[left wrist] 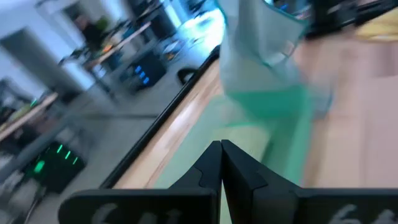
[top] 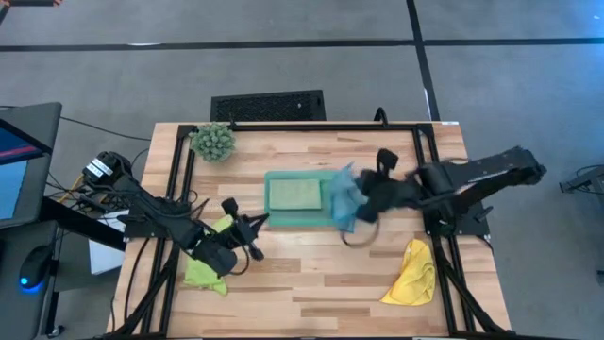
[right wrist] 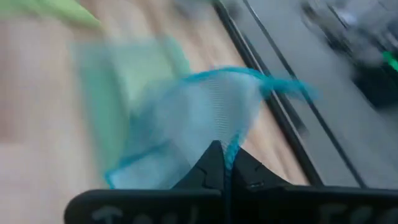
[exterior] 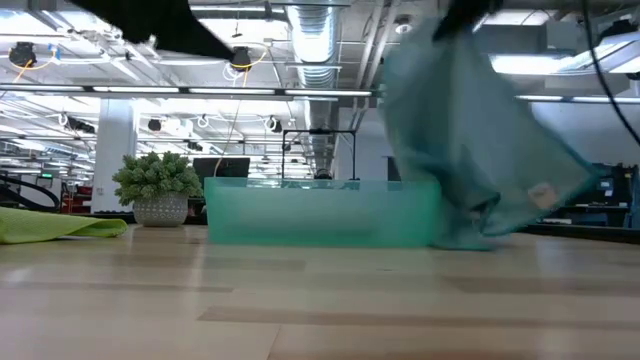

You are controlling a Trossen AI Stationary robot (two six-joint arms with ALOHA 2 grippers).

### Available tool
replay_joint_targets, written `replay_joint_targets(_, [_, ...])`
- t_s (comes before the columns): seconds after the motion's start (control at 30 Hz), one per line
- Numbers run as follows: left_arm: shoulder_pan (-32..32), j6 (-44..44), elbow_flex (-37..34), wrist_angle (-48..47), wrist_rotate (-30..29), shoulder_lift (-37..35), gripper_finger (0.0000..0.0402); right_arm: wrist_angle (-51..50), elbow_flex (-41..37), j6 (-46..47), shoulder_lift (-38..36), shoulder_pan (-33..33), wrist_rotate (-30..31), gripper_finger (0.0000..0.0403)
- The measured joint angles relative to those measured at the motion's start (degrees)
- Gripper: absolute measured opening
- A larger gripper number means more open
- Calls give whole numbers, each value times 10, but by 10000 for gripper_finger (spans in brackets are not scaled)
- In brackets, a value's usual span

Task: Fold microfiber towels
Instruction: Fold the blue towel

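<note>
My right gripper is shut on the light blue towel, just past the right end of the teal tray. In the low view the blue towel hangs beside the tray, its lower end down near the table top. A pale sage green towel lies flat in the tray. A lime green towel lies crumpled at the near left, partly under my left arm. My left gripper is shut, with nothing between its fingers. A yellow towel lies bunched at the near right. My right gripper pinches the blue towel between its two fingers at a hemmed edge; one layer or several, I cannot tell. The fingers slant down from the table's right side. The towel hangs slack below them; whether its lower end touches the table, I cannot tell.
A spiky green plant ball stands at the far left corner. Black frame rails run along the table's left, right and far edges. Bare wood shows along the near middle of the table.
</note>
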Motion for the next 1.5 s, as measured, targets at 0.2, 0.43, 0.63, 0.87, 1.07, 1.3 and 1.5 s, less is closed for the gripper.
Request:
replay_joint_targets(0.2, [-27,157,0,146,47,0,0,177,22,-75,3,140,-1,8])
replay_joint_targets(0.43, [-34,280,0,266,121,0,0,423,23,-225,41,222,15,15])
replay_joint_targets(0.63, [-34,275,0,266,151,0,0,419,22,-223,48,209,14,11])
replay_joint_targets(0.87, [-25,202,0,195,195,0,0,303,6,-107,81,121,-34,20])
replay_joint_targets(1.07, [-14,112,0,100,203,0,0,273,6,-90,183,80,-178,22])
replay_joint_targets(1.3, [3,40,0,18,287,0,0,211,6,-22,294,79,-289,37])
replay_joint_targets(1.5, [38,37,-12,-3,356,36,0,161,5,1,319,66,-337,109])
